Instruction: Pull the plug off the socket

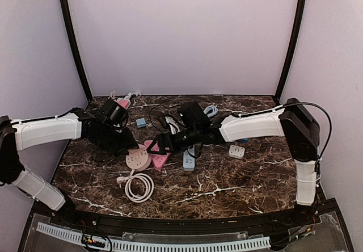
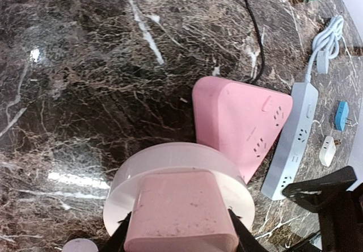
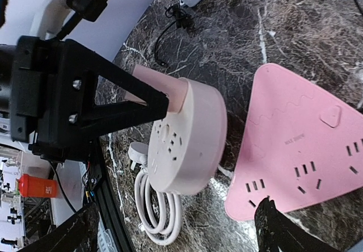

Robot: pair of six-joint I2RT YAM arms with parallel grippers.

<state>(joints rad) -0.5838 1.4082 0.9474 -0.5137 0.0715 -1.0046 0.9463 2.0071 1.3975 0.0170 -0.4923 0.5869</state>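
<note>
Nearest the left wrist camera, a pink plug (image 2: 181, 212) was seen filling the bottom of the view, clamped between the two black fingers of the left gripper (image 2: 180, 238), one finger pressed to each of its sides. The plug was seated on the top face of a round socket (image 2: 170, 161), pale pink-white and disc-shaped, and no gap could be made out between the two. The round socket was held tilted above the dark marbled table (image 2: 85, 64), toward its left half as viewed from above.

Just beside the round socket, on its right, a triangular pink socket (image 2: 238, 116) was laid flat with its outlets facing up; whether the two touched could not be told. A pale power strip (image 2: 295, 138) was placed along the far side of the triangular socket, and a white adapter (image 2: 327, 151) and a blue adapter (image 2: 341, 116) were seen beyond it. A black cable (image 2: 256, 36) was trailed across the table farther back.

The right gripper (image 3: 177, 204) was held with its fingers spread wide and nothing between them, poised over the near edge of the triangular socket and close to the round socket. A coiled white cable (image 1: 139, 187) was laid on the table just in front of the round socket.
</note>
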